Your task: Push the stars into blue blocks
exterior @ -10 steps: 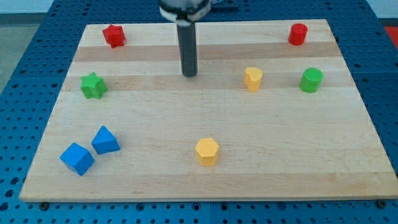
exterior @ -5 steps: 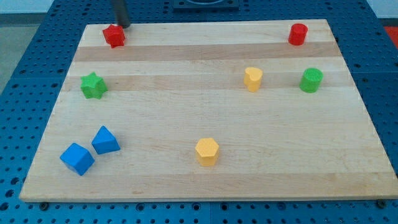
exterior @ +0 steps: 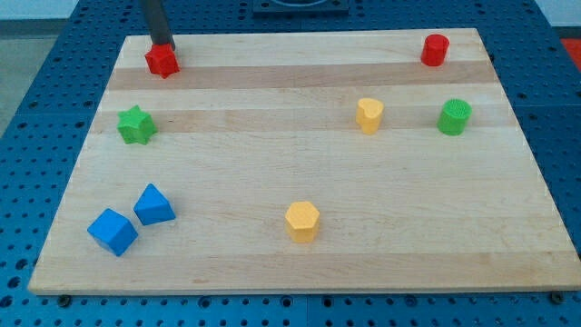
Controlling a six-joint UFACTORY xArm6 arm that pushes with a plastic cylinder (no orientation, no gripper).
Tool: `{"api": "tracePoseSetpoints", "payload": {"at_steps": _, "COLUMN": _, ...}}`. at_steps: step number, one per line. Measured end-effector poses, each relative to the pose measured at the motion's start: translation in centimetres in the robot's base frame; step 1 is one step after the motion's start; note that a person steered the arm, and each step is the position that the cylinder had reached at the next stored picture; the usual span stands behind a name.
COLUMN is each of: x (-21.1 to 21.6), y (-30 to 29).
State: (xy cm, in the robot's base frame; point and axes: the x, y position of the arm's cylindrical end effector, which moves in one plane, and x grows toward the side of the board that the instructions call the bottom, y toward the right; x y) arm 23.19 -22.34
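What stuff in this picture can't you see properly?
- My rod: its upper part is cut off by the view's top edge; only the lower end and my tip show.
- Red star: whether my tip touches its far side is unclear; the star hides that spot.
- Arm: out of view.

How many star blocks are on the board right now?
2. The red star sits near the view's top left corner, with my tip right above it. The green star lies below it near the left edge. Nothing looks hidden.
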Motion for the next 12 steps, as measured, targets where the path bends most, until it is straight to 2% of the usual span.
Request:
{"api": "tracePoseSetpoints", "payload": {"at_steps": 6, "x": 10.7, "y": 0.0}}
{"api": "tracePoseSetpoints", "payload": {"at_steps": 12, "x": 24.8, "y": 0.0}}
